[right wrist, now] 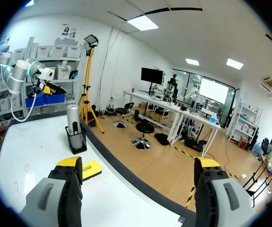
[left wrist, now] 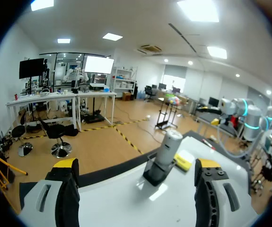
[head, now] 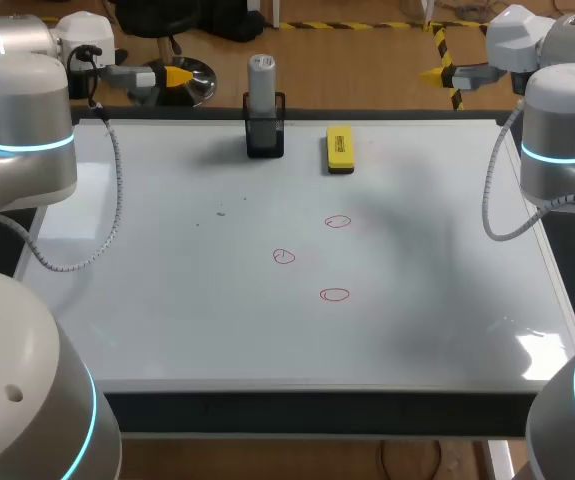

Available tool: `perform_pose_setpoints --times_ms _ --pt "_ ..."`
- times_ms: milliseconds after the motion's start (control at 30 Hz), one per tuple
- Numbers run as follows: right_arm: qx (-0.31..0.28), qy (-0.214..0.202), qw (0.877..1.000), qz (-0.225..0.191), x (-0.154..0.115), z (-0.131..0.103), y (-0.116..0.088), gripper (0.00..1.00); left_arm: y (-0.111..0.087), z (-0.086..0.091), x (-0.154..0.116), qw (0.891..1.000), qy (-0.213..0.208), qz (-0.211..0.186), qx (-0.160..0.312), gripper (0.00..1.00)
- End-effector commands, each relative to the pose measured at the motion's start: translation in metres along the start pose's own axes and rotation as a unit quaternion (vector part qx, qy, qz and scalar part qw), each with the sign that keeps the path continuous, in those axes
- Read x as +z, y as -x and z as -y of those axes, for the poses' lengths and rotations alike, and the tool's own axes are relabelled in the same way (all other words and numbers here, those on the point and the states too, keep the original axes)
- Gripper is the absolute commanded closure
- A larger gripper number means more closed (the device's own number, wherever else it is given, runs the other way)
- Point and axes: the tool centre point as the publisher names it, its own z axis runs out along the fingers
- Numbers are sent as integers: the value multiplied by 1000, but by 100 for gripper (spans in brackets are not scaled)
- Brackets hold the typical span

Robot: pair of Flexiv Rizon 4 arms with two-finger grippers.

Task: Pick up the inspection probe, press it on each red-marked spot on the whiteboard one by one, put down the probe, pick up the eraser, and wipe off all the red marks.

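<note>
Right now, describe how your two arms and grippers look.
My left arm and right arm are rounded white-and-grey joints with glowing blue rings; a grey ribbed cable hangs from each. The left gripper and right gripper have grey fingers with yellow tips.

No lettering, number or label can be read on anything on the desk point(head: 317, 412). The only drawn signs are three red marks point(head: 284, 257) on the whiteboard point(head: 167, 300). They are small hand-drawn loops, not letters or digits, and lie well apart from the left jaws and the right jaws.
</note>
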Motion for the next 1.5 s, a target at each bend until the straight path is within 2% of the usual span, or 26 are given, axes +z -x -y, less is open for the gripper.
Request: perform_pose_setpoints --times_ms 33,833,1100,1233,1267,1367,1500 --pt "0 0 1000 0 0 0 0 0 1 -1 1 1000 -2 -1 0 0" --pt "0 0 1000 0 0 0 0 0 1 -1 1 1000 -2 -1 0 0" --pt "0 0 1000 0 0 0 0 0 20 7 30 998 -3 -58 25 0" --pt "0 0 1000 0 0 0 0 0 23 10 45 993 -17 -108 35 0" --pt "0 0 1000 0 0 0 0 0 24 11 51 988 -29 -145 48 0" --pt "0 0 1000 0 0 0 0 0 22 18 61 974 -45 -207 78 0" --pt "0 0 1000 0 0 0 0 0 23 24 74 963 -54 -245 99 0"
